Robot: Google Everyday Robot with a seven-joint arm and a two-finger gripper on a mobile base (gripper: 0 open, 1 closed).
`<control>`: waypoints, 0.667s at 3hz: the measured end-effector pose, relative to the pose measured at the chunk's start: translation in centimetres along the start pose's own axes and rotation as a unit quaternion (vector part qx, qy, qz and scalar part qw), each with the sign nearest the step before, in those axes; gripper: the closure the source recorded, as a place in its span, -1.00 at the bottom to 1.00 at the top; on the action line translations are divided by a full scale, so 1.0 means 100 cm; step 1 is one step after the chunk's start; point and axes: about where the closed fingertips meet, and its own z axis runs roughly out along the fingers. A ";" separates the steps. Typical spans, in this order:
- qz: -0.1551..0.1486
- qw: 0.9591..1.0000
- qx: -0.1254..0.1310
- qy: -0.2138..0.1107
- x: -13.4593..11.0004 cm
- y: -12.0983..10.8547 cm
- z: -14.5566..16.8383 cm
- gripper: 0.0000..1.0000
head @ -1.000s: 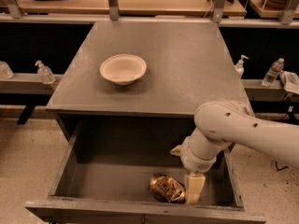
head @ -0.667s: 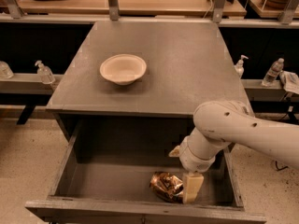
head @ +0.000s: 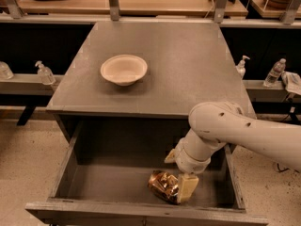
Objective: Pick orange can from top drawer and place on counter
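Note:
The orange can [head: 162, 184], shiny and crumpled, lies on the floor of the open top drawer [head: 117, 182], near the front right. My gripper [head: 182, 189] is down inside the drawer, right against the can's right side. The white arm reaches in from the right and hides what is behind it. The counter [head: 188, 65] is the dark-grey top above the drawer.
A cream shallow bowl [head: 123, 69] sits on the left half of the counter. The drawer's front panel [head: 141, 213] and side walls enclose the can. Small bottles [head: 44, 73] stand on ledges on both sides of the counter. A wooden shelf runs along the back.
My gripper has moved slightly to the left inside the drawer, and the orange can has moved a little left with it.

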 end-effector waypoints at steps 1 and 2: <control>-0.047 0.999 -0.016 -0.017 -0.014 0.004 0.006 -0.52; -0.097 0.994 -0.036 -0.019 -0.022 0.007 0.012 -0.50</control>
